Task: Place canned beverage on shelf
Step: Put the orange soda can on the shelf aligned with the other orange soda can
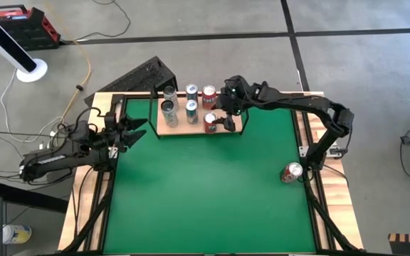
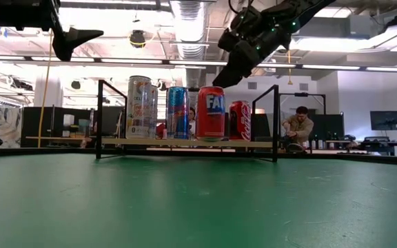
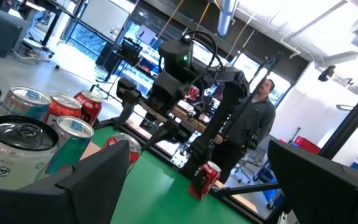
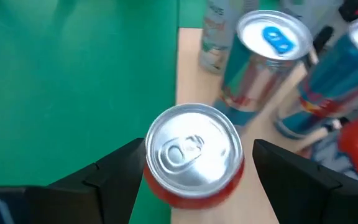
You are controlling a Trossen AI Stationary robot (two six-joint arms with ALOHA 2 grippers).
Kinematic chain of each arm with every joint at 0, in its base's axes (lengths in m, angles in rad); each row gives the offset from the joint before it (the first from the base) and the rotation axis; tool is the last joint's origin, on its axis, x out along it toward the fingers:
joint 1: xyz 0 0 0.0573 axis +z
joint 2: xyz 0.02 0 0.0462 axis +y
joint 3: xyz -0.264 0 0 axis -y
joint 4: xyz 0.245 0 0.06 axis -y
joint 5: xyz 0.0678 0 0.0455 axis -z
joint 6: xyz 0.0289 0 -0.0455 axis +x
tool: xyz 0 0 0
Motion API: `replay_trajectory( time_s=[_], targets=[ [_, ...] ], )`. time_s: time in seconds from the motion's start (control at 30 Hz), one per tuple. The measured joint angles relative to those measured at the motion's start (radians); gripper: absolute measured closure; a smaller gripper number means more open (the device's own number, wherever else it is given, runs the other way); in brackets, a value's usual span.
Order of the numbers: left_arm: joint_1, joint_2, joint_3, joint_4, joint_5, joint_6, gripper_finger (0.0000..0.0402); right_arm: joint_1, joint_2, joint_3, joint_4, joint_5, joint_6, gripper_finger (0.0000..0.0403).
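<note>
The shelf (image 1: 184,127), a light-wood board with a black wire frame, sits at the far side of the green mat and holds several upright cans. At the board's near right stands a red can (image 4: 194,155) with a silver top. My right gripper (image 4: 194,177) hovers open just above it. In the low view its fingers (image 2: 229,76) end above and to the right of that can (image 2: 211,114). My left gripper (image 1: 132,131) waits open at the mat's left edge, raised off the table.
Two silver cans (image 1: 169,102), two blue cans (image 1: 192,102) and another red can (image 1: 209,96) fill the shelf's left and far parts. One more red can (image 1: 292,172) sits on the mat by the right edge. The green mat (image 1: 205,192) is bare in the middle and near side.
</note>
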Motion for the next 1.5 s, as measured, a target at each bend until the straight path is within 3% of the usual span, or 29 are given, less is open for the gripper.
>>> replay_trajectory(
  time_s=[0.3, 0.8, 1.5],
  targets=[
    [0.0, 0.0, 0.0, 0.0, -0.002, -0.007, 0.0036, 0.01, 0.006, -0.002, -0.001, 0.028, -0.015, 0.0061],
    [0.0, 0.0, 0.001, -0.008, -0.002, -0.008, 0.0036, 0.007, 0.005, -0.002, -0.002, 0.08, 0.065, 0.0076],
    [0.0, 0.0, 0.002, -0.008, 0.014, -0.006, 0.0036, 0.007, 0.005, -0.002, 0.0, 0.19, 0.301, 0.0077]
  ],
)
